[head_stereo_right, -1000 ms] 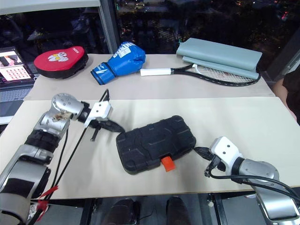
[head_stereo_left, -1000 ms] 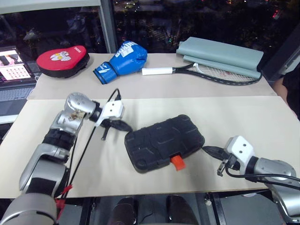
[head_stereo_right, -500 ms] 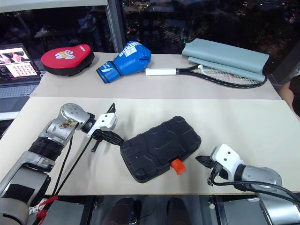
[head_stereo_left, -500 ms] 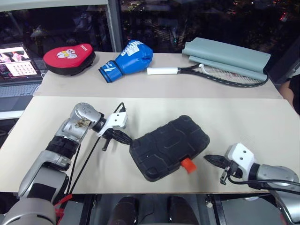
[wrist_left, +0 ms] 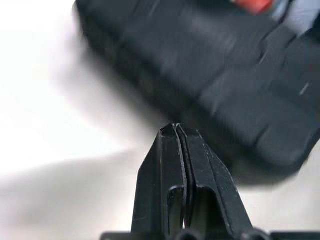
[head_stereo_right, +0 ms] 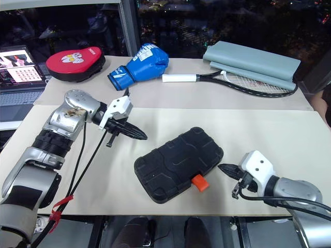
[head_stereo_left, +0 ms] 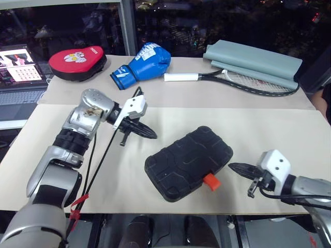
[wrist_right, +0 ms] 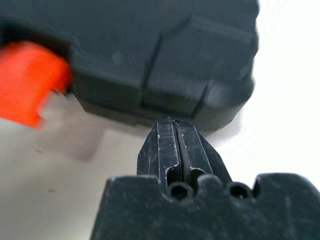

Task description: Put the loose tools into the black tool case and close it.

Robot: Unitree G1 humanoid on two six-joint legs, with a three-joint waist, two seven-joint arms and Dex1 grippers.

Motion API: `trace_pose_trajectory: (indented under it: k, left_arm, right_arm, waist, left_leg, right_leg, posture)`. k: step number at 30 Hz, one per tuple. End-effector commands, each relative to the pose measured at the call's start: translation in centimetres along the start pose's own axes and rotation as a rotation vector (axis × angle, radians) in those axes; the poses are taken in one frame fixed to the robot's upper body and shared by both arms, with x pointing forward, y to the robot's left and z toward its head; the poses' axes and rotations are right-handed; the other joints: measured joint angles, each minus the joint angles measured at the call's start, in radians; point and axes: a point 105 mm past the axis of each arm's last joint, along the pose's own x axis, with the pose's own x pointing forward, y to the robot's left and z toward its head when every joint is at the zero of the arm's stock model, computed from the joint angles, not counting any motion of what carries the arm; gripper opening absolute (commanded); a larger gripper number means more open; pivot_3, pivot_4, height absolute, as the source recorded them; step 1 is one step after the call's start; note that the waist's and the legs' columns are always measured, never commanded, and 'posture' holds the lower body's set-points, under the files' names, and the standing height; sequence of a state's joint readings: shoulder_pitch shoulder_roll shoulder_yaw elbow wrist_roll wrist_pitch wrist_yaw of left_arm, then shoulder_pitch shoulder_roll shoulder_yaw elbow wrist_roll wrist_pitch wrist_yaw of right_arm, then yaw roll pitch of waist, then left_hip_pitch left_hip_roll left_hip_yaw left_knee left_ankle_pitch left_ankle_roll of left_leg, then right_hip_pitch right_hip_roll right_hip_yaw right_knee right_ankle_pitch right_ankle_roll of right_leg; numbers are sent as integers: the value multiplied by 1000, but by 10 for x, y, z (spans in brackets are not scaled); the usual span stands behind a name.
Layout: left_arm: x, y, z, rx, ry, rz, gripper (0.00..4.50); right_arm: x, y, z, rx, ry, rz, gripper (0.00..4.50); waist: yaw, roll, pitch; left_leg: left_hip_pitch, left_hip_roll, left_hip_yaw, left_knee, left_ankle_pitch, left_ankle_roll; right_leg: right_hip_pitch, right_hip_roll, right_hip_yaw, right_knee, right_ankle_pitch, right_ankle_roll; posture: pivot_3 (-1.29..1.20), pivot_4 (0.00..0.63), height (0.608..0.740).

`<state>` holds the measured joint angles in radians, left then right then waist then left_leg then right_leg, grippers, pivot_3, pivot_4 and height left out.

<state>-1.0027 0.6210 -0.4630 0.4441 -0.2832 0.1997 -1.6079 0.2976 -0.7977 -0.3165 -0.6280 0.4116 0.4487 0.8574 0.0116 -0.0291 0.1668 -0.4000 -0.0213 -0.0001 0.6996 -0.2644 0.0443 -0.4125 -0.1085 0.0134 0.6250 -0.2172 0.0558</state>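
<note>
Right gripper [head_stereo_left: 231, 167] sits low at the lower right, fingers pressed together, gripping nothing, tip just beside the black tool case [head_stereo_left: 189, 161]. That case lies shut in the lower centre, ribbed moulded plastic with rounded corners, and its orange latch [head_stereo_left: 210, 181] juts from the near edge. Left gripper [head_stereo_left: 153, 136], left of centre, is pinched closed too, empty, above the beige table [head_stereo_left: 269, 129]. Far back: a red punch pad [head_stereo_left: 77, 56], a blue boxing glove [head_stereo_left: 141, 61] and a racket [head_stereo_left: 232, 80].

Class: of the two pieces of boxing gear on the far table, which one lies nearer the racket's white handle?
The blue boxing glove. It lies just beside the racket's white handle, while the red punch pad sits farther away, towards the laptop.
</note>
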Motion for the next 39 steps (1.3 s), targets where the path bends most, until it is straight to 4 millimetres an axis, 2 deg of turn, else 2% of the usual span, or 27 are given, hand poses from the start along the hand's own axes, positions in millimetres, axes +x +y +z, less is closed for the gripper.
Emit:
trace_pose_trajectory:
  k: [1, 4, 7, 10, 12, 14, 27, 34, 39]
  left_arm:
    - [19, -13, 13, 76, 1, -122, 102]
    - [38, -21, 7, 172, 72, -210, 102]
    - [54, -18, -4, 263, 145, -247, 102]
    - [63, -15, -13, 301, 174, -267, 102]
    - [65, -14, -11, 299, 155, -267, 102]
    - [66, -12, -8, 301, 141, -262, 102]
    - [62, -8, -1, 289, 104, -226, 102]
    - [59, -8, -2, 283, 111, -213, 102]
    - [59, -10, -2, 282, 107, -214, 102]
  right_arm:
    - [-7, 17, 23, -15, -56, 59, 0]
    - [-8, 35, 28, 11, -56, 114, 0]
    - [-6, 48, 29, 23, -47, 142, 0]
    - [-3, 52, 29, 31, -41, 139, 0]
    - [-2, 53, 29, 33, -39, 134, 0]
    - [0, 53, 29, 35, -35, 127, 0]
    - [13, 48, 0, 52, 45, 98, 0]
    - [19, 43, -4, 50, 33, 81, 0]
    - [13, 47, -6, 65, 45, 98, 0]
  waist:
    - [-2, 0, 0]
    - [-7, 0, 0]
    - [-1, 0, 0]
    - [1, 0, 0]
    - [1, 0, 0]
    - [0, 0, 0]
    - [1, 0, 0]
    - [0, 0, 0]
    - [0, 0, 0]
  left_leg:
    - [-1, 0, 0, 0, 0, 0]
    - [-5, 0, 1, 2, 0, 0]
    - [-4, 0, 1, 3, 1, -1]
    - [-3, 0, 1, 6, 1, -1]
    - [1, 1, 1, 6, 0, 0]
    - [4, 1, 1, 6, 0, 0]
    - [5, 1, 0, 6, 0, 0]
    - [5, 1, 0, 5, 0, 0]
    - [4, 1, 0, 5, 0, 0]
  right_leg:
    - [-1, 0, 0, 0, 0, 0]
    - [-7, 0, 2, 4, 1, -1]
    - [-6, 0, 1, 5, 1, -1]
    - [-3, 1, 1, 3, 1, -1]
    - [3, 1, 1, 0, 1, 1]
    - [8, 0, 1, -1, -3, 7]
    - [8, 1, 0, -1, -3, 7]
    - [8, 1, 0, -1, -3, 7]
    - [7, 1, 0, -1, -3, 7]
  posture:
    - [0, 150, 736]
    - [0, 150, 736]
    - [0, 150, 736]
    - [0, 150, 736]
    - [0, 150, 736]
    - [0, 150, 736]
    - [0, 150, 736]
    - [0, 150, 736]
    - [0, 150, 736]
